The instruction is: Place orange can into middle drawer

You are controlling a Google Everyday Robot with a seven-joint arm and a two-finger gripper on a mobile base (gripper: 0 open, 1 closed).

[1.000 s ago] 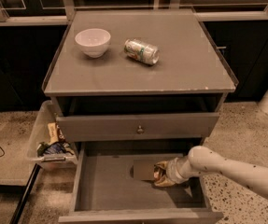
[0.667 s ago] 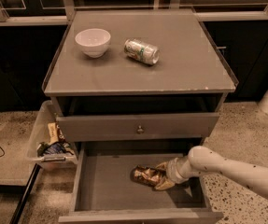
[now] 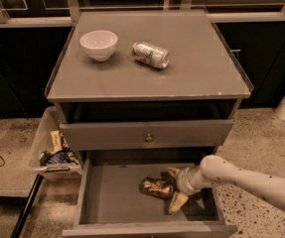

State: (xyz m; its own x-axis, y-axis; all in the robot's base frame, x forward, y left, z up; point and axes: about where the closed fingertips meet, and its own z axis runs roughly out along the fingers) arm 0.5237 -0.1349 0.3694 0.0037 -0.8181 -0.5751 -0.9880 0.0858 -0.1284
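Gripper point(image 3: 173, 190) apparently against orange can point(image 3: 154, 187)

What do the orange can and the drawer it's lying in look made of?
The orange can: shiny metal, glinting highlights. The middle drawer: probably painted wood, matte grey, flat boards. The gripper sits open just right of the can, inside the drawer.

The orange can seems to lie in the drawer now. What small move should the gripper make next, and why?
Probably draw the gripper back to the right and up, out of the drawer. The orange can lies on its side on the drawer's floor, and the fingers stand open beside it, so placing looks done.
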